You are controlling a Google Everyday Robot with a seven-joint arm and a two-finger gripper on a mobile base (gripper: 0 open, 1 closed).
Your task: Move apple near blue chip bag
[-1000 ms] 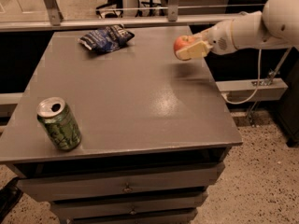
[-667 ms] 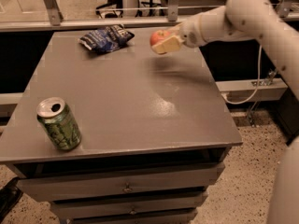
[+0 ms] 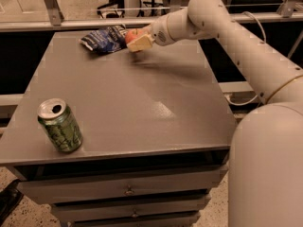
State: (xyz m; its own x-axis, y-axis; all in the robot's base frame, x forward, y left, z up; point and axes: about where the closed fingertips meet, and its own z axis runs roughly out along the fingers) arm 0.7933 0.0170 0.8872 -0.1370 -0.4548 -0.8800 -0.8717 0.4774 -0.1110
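The red-orange apple (image 3: 130, 36) is held in my gripper (image 3: 134, 39), whose cream fingers are shut around it. The gripper hangs just above the grey table (image 3: 142, 103) at its far side. The crumpled dark blue chip bag (image 3: 103, 39) lies flat on the table right beside the apple, on its left; I cannot tell if they touch. My white arm reaches in from the right across the table's far edge.
A green soda can (image 3: 60, 126) stands upright at the front left of the table. Drawers (image 3: 128, 190) sit under the tabletop. A metal rail (image 3: 94, 23) runs behind the table. My white body fills the lower right.
My gripper has carried the apple leftward along the far side of the table, from the right edge to right beside the chip bag. The can and bag have not moved.
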